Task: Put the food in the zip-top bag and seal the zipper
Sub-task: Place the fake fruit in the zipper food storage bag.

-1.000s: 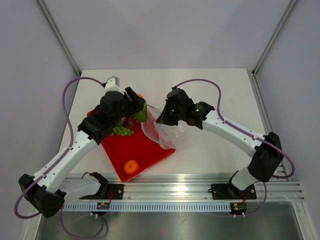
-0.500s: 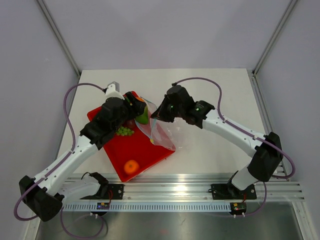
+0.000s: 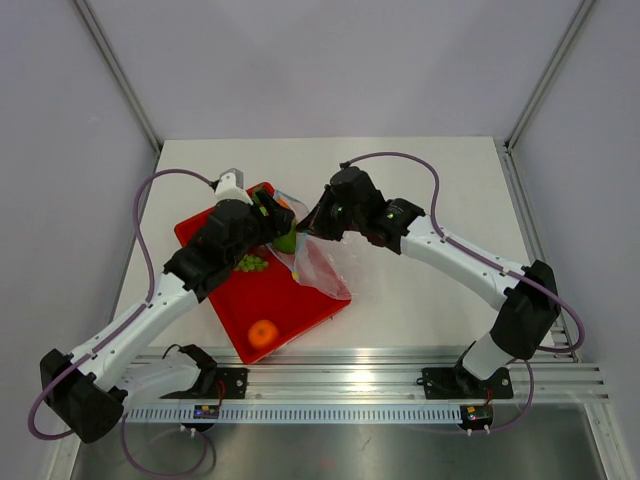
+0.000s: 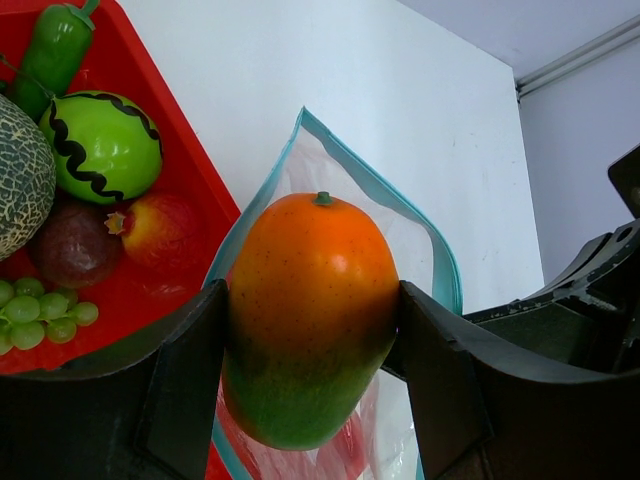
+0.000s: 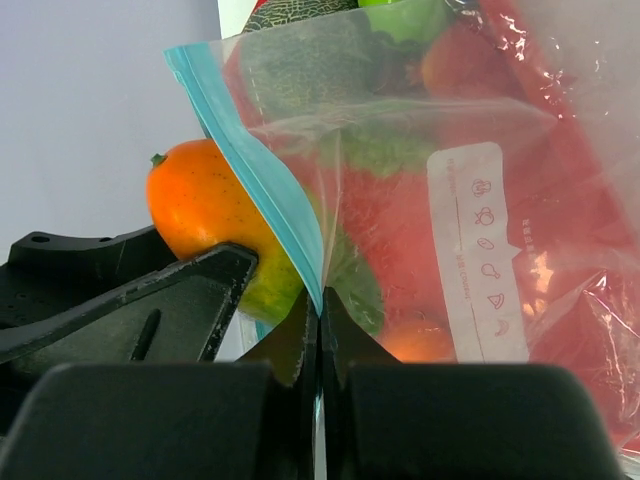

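mango at the bag mouth

my left claw is spread wide, both fingers pressed on the mango, just in front of the bag. my right claw is pinched tight on the zipper, over the tray edge.

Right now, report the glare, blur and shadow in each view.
Left wrist: mango sharp and evenly lit, with near fingers dark and soft. Right wrist: zip-top bag catches white glare and hazes what lies behind it; right tool is a blurred silhouette. Top external: flat light, faint shadows, bright sheen on the metal rail.
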Motion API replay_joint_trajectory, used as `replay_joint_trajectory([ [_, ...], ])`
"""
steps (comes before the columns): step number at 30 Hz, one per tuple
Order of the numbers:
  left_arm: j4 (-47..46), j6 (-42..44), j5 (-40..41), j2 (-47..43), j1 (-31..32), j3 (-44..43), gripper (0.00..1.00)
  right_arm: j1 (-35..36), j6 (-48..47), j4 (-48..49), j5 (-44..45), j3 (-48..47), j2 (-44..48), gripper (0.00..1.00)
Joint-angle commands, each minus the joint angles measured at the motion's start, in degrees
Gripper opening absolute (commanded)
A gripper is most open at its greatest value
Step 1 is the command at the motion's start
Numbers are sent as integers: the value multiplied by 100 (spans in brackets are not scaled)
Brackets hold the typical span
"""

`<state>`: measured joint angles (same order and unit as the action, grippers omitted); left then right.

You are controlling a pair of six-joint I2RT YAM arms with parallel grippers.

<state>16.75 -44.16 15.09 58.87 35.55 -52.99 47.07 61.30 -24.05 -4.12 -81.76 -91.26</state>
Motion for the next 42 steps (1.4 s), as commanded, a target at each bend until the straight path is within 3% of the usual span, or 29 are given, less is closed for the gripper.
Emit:
replay_joint_trajectory([
  [1,-305,214,-585,-8,119,-158,73,66,93,384,8,-262,-14,0],
  [3,-155,346,-717,10,127,-290,85,66,93,402,34,-253,3,0],
  [4,-50,399,-762,-7,119,-334,99,66,75,393,51,-253,21,0],
  [16,917,1015,-780,-745,128,-1082,96,66,-4,261,315,-139,170,0],
  [21,1198,1041,-526,-1000,119,-950,93,66,-144,121,377,-69,319,0],
  [27,1708,1111,-429,-1316,119,-450,91,57,-346,-415,1114,282,881,0],
  [32,2700,1129,-138,-1405,119,-36,89,65,-461,-820,1686,625,1470,0],
  [39,3904,752,-665,-1080,180,280,89,65,-514,-1294,1985,1038,1936,0],
  [42,4090,523,-762,-914,294,412,94,65,-479,-1304,1977,1161,1998,0],
])
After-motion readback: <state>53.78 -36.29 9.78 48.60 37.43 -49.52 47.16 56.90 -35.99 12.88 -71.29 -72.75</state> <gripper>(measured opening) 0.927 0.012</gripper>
